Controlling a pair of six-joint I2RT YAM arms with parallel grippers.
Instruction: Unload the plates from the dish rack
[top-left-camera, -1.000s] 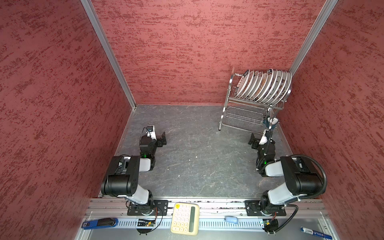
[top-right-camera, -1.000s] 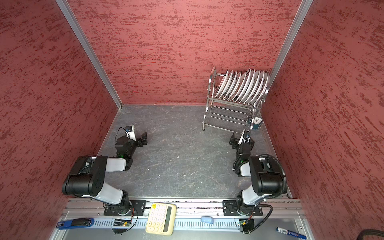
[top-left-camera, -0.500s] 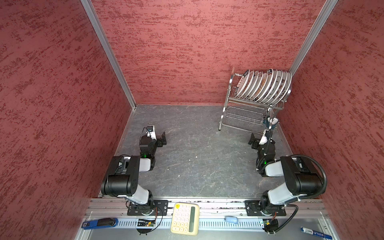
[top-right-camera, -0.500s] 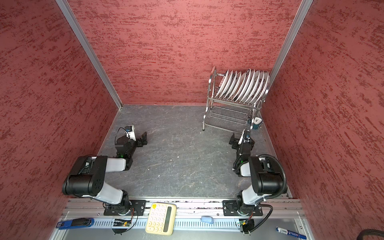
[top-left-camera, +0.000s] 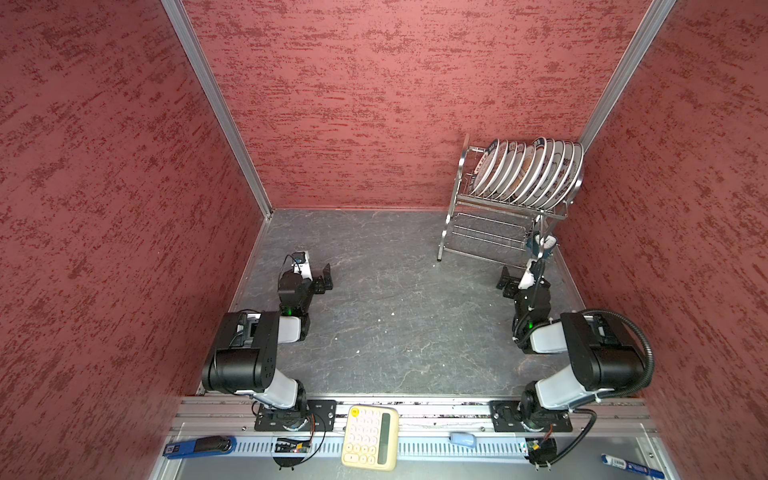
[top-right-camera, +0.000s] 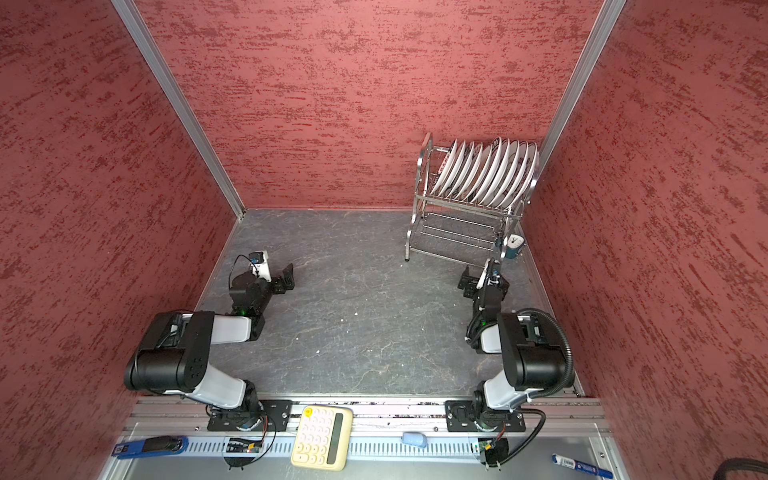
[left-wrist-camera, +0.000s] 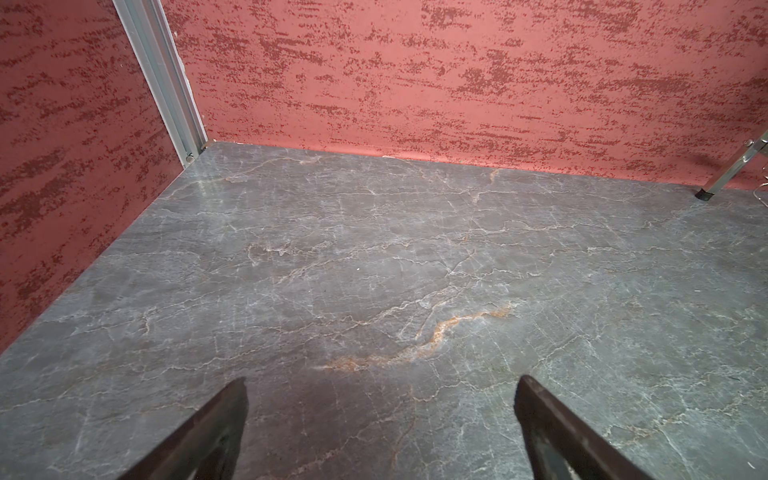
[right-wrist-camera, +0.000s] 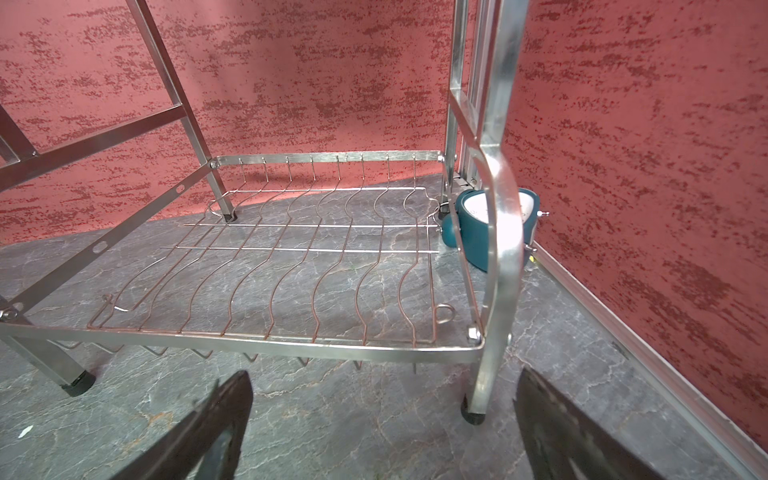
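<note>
On the dish rack, the plates are judged stiff, slippery, breakable, best gripped at the upper rim; left hand and right hand are spread, empty.

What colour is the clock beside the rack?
The clock is dark teal with a white face; right wrist view.

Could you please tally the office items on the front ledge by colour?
Dark blue: 2, stapler-like item and marker
Light blue: 1, eraser-like block
Yellow: 1, calculator
Total: 4
</note>
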